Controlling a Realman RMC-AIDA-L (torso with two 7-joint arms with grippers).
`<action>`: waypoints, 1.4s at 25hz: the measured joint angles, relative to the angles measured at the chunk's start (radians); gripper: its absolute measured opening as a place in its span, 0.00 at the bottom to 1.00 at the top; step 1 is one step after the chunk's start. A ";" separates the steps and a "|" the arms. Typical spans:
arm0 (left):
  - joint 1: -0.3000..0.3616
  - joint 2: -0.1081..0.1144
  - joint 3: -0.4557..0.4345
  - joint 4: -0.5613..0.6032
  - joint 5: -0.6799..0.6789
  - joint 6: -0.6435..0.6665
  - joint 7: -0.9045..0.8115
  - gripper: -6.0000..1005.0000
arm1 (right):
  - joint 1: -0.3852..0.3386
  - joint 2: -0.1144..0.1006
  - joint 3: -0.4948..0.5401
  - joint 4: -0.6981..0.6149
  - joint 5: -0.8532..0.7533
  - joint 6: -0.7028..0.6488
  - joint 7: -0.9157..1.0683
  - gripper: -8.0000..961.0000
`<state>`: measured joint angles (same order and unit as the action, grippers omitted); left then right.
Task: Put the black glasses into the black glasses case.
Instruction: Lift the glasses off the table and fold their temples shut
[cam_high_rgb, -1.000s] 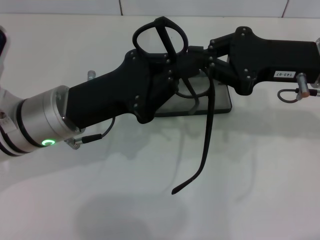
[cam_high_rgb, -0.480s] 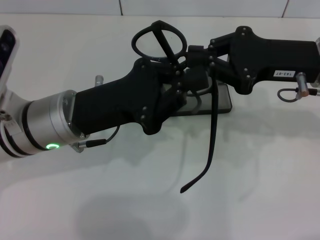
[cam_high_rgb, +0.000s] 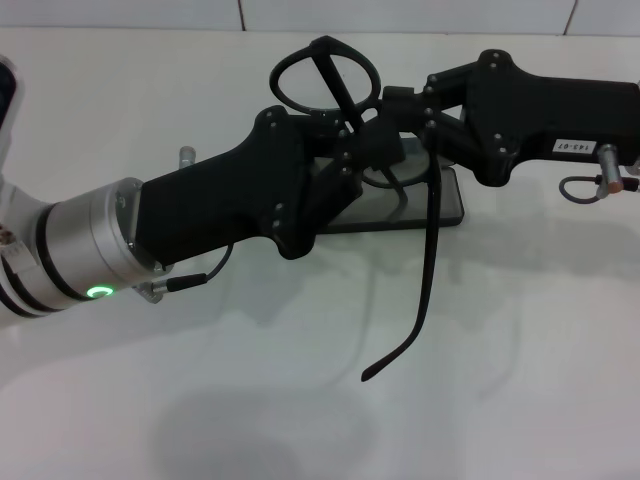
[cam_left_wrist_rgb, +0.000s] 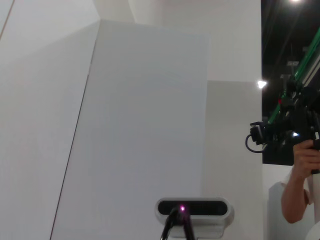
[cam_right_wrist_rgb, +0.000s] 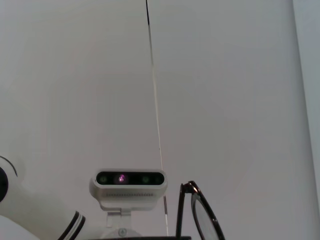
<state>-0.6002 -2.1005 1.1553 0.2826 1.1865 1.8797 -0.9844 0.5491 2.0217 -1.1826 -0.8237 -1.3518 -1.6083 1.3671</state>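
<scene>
— Black on black over there: both grippers meet above the black glasses case (cam_high_rgb: 440, 200), and the black glasses (cam_high_rgb: 330, 80) hang between them, off the table (cam_high_rgb: 300, 400).

— Which step is this, would you say?

— Folding, I'd judge, before anything goes in the case. One temple arm (cam_high_rgb: 425, 275) dangles open, straight down toward the near side, curling at its tip. The lenses stand upright at the far side.

— Who's holding them?

— The right gripper (cam_high_rgb: 395, 110) reaches in from the right and seems clamped on the frame near the hinge. The left gripper (cam_high_rgb: 360, 160) comes in from the near left, right against the frame, and its fingers, in the tangle, are closed on the glasses.

— And next?

— That loose arm probably needs to be swung flat against the frame, then the folded pair lowered into the case. Fairly thick plastic, but gently all the same.

— The case itself?

— Hard, rounded-rectangular shell, lying flat beneath the grippers with a greyish top or inside showing. It's mostly hidden, so whether it's fully open I can't say. In the right wrist view one oval lens rim (cam_right_wrist_rgb: 202, 212) shows thin and glossy against a plain pale wall.
</scene>
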 joint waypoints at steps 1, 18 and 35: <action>0.000 0.000 0.000 0.000 0.000 -0.002 0.000 0.04 | 0.000 0.000 0.000 0.000 0.004 -0.002 0.000 0.04; 0.001 -0.003 0.005 -0.017 -0.024 -0.032 0.001 0.04 | 0.008 0.002 -0.010 0.009 0.007 -0.008 0.000 0.04; 0.000 -0.003 0.006 -0.019 -0.025 -0.040 0.001 0.04 | 0.007 0.002 -0.022 0.009 0.007 -0.010 0.000 0.04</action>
<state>-0.5999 -2.1030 1.1613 0.2638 1.1611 1.8401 -0.9833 0.5565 2.0239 -1.2042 -0.8145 -1.3452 -1.6184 1.3668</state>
